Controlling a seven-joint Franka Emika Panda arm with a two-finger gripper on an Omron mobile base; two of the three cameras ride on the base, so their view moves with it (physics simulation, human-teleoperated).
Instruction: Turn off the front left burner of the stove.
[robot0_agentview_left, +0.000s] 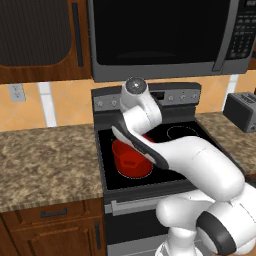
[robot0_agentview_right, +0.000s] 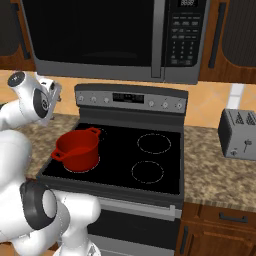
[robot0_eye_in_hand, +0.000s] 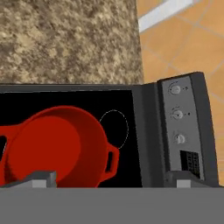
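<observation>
The stove (robot0_agentview_right: 120, 155) is a black glass-top range with a grey control panel (robot0_agentview_right: 131, 100) at the back. A red pot (robot0_agentview_right: 77, 149) stands on the front left burner and covers it. My gripper (robot0_eye_in_hand: 113, 179) hangs open above the stove's left side, and nothing is between its fingertips (robot0_eye_in_hand: 41, 178). It looks down on the red pot (robot0_eye_in_hand: 52, 146) and on three small round knobs (robot0_eye_in_hand: 177, 114) at the panel's left end. My hand (robot0_agentview_right: 42, 97) is held high, left of the panel. The arm (robot0_agentview_left: 150, 135) crosses over the pot (robot0_agentview_left: 131, 161).
A big black microwave (robot0_agentview_right: 95, 35) hangs close above the stove. A grey toaster (robot0_agentview_right: 239, 132) stands on the granite counter to the right. More granite counter (robot0_agentview_left: 45, 160) lies to the left. Two pale rings (robot0_agentview_right: 153, 143) mark the right burners; the rear left ring (robot0_eye_in_hand: 116, 129) lies beside the pot.
</observation>
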